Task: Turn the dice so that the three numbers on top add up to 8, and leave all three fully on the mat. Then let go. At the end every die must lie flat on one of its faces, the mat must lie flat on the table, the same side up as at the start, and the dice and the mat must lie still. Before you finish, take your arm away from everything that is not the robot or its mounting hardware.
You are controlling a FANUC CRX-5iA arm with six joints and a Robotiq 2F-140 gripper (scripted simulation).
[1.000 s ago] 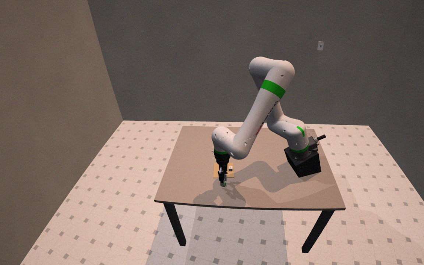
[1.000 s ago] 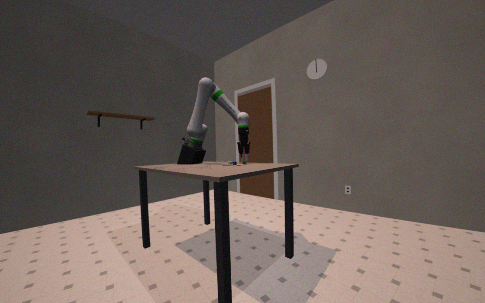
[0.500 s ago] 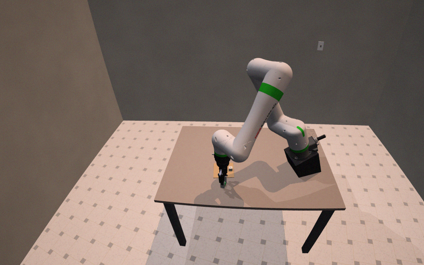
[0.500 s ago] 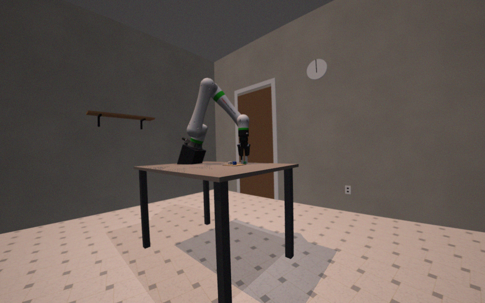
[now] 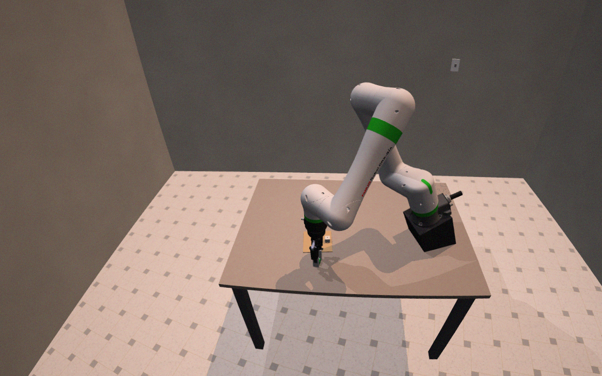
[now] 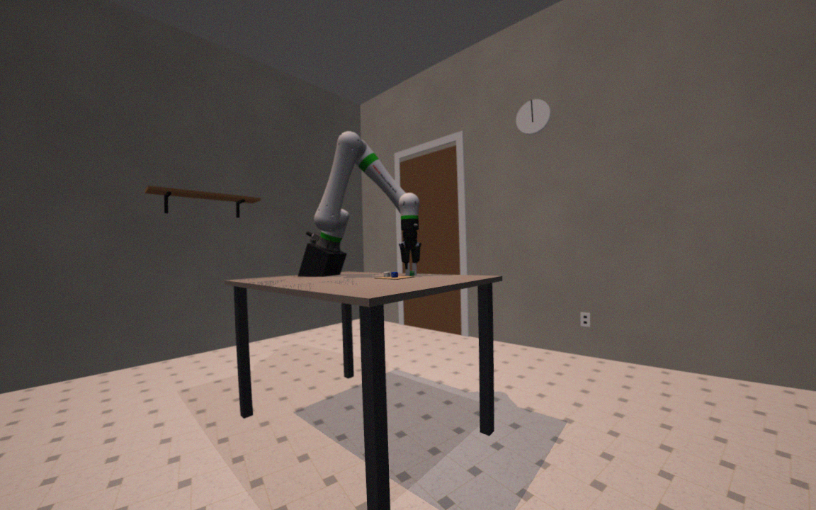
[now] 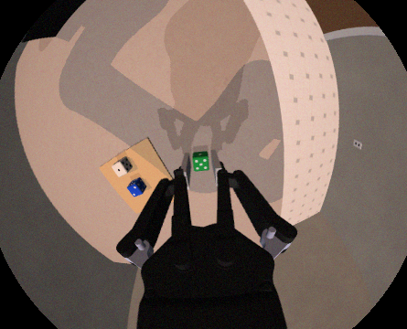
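My gripper (image 5: 316,261) (image 6: 410,270) (image 7: 200,158) points down beside the mat, fingers partly open around the green die (image 5: 320,259) (image 6: 412,273) (image 7: 200,163). In the wrist view a gap shows on each side of that die. It is off the mat, low at the table; its bright face toward the camera shows five pips. The tan mat (image 5: 306,239) (image 6: 401,278) (image 7: 155,165) lies flat. On it are the white die (image 5: 327,239) (image 6: 386,274) (image 7: 119,169), its bright face showing one pip, and the blue die (image 6: 394,274) (image 7: 136,187), whose top number I cannot tell. The gripper hides the blue die in the top view.
The table (image 5: 265,210) (image 6: 455,279) carries the mat and the arm's black base (image 5: 429,236) (image 6: 322,260). The table's front edge is a short way beyond the green die in the top view. The arm's shadow lies over the table around the fingers.
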